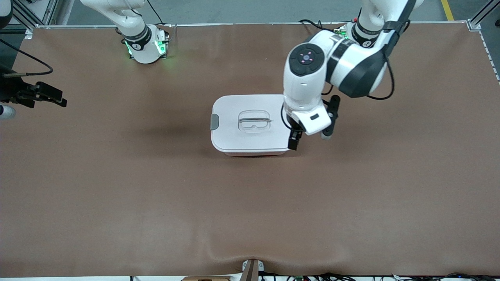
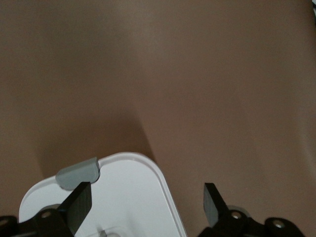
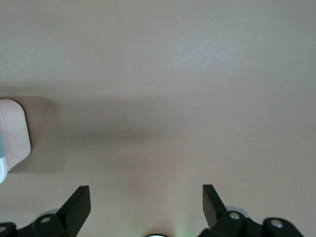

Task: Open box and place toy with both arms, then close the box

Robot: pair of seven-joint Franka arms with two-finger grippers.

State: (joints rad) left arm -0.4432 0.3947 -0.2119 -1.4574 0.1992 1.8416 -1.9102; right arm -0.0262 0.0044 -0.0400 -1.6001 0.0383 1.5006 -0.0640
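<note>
Left gripper (image 1: 308, 136) fingers (image 2: 79, 200) spread wide, empty, hanging over box (image 1: 250, 125) end nearest left arm, likely just off clip there. Box mid-surface (image 1: 156, 195), white lid (image 2: 123, 187) on, grey clip (image 1: 214, 121) down at other end. Toy unseen, presumably inside. Right gripper (image 3: 145, 210) waits well apart toward right arm's end, fingers wide, empty.
</note>
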